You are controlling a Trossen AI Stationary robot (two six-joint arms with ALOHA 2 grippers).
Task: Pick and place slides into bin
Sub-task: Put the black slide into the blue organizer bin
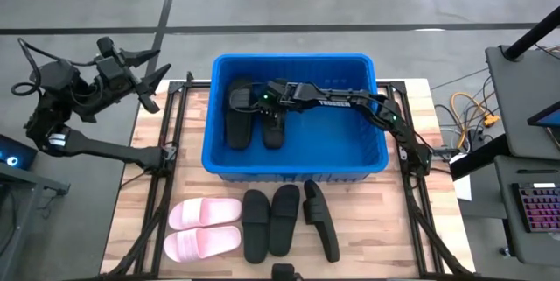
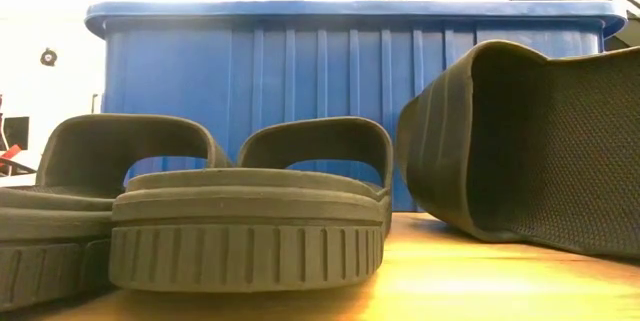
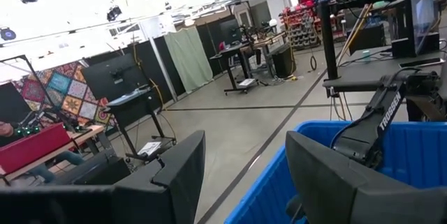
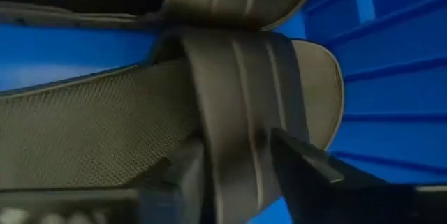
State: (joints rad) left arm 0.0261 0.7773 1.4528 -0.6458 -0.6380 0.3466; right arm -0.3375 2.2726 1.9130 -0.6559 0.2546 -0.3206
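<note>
High view: right gripper [image 1: 269, 106] down inside the blue bin [image 1: 367, 154] at its far left, over two black slides [image 1: 239, 115] lying side by side there. Left gripper [image 1: 144, 75] parked well off the table's [image 1: 411, 202] far-left corner, fingers spread and empty. On the table near the bin: a pale pink pair [image 1: 203, 228] at left, then two black slides [image 1: 269, 220] flat, then one more black slide [image 1: 321, 220] tipped on its side.

Right wrist view: fingers [image 4: 307, 158] straddling the strap [image 4: 241, 112] of a black slide, one on each side; touching it or just clear, cannot tell.

Risks, as a judgement: strap snagging on a fingertip if lifted before the fingers are fully clear, dragging the slide back up or flipping it onto its neighbour. Arm clipping the bin's rim on the way out, shoving the bin toward the waiting slides. Tipped slide likely awkward to grasp next.

Hidden: bin contents from the low view, blocked by the bin's wall and the near slides. Right fingertips buried under the arm from above. Table's near edge cut off.
</note>
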